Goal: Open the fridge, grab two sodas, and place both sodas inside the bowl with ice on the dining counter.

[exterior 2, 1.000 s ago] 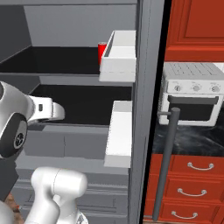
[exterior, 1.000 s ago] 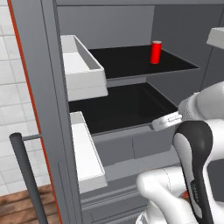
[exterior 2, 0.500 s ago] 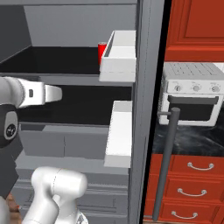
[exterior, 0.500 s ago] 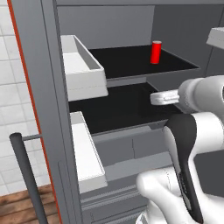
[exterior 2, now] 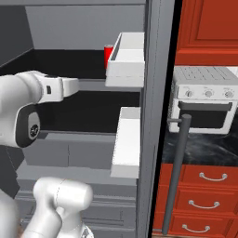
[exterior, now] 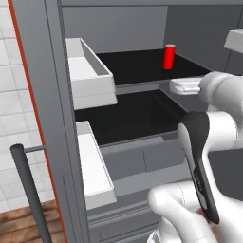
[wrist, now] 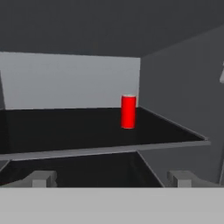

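From the left base view, the tall grey metallic fridge (exterior: 52,95) stands open, white door bins on its left door. One small bright red cylindrical soda can (exterior: 169,57) stands upright toward the back right of the black upper shelf (exterior: 137,66). The gripper (exterior: 176,86) sits just in front of that shelf's edge, well short of the can.

In the right base view, the can (exterior 2: 108,55) is half hidden behind a white door bin (exterior 2: 128,60); the gripper (exterior 2: 74,86) points inward, level with the shelf edge.

The hand view shows the can (wrist: 128,111) ahead and a little right of centre, with the gripper (wrist: 111,178) spread wide and empty (its tips low in the picture). A good reach would rise slightly to clear the shelf lip, then go straight in and close around mid-can. Open shelf lies left of the can; the right wall and the door bin leave less room.
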Controlling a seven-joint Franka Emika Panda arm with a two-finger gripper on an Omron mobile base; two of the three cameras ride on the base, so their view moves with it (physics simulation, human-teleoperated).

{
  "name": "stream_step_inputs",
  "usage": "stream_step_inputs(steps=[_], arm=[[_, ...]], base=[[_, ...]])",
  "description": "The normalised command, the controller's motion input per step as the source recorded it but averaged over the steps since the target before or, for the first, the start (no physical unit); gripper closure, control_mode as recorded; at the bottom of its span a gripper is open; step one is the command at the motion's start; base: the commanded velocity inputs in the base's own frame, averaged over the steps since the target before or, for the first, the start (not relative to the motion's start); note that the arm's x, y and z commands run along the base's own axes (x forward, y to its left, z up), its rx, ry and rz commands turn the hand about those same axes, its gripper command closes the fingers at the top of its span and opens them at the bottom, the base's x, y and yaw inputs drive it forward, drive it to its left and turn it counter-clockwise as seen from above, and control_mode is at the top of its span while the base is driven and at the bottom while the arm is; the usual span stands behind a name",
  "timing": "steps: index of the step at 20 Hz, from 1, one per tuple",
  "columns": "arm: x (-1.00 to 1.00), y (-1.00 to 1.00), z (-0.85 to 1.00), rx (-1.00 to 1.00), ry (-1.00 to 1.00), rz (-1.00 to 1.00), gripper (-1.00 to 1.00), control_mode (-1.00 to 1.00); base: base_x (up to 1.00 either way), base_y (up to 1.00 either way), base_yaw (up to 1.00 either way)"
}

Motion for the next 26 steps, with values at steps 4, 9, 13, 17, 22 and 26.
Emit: stream_step_inputs(steps=[4,9,13,17,22,26], arm=[[0.24,0.06,0.00,0.00,0.00,-0.06,-1.00,-1.00],[0.32,0.01,0.00,0.00,0.01,0.00,-1.00,-1.00],[0.55,-0.01,0.00,0.02,0.00,0.00,-1.00,-1.00],[0.62,-0.14,0.01,0.02,0.00,0.00,-1.00,-1.00],[0.62,-0.32,0.01,0.04,0.00,0.00,-1.00,-1.00],[0.51,-0.18,0.09,0.02,0.00,0.00,-1.00,-1.00]], base=[[0.00,0.00,0.00],[0.00,0.00,0.00],[0.00,0.00,0.00],[0.00,0.00,0.00],[0.00,0.00,0.00],[0.00,0.00,0.00]])
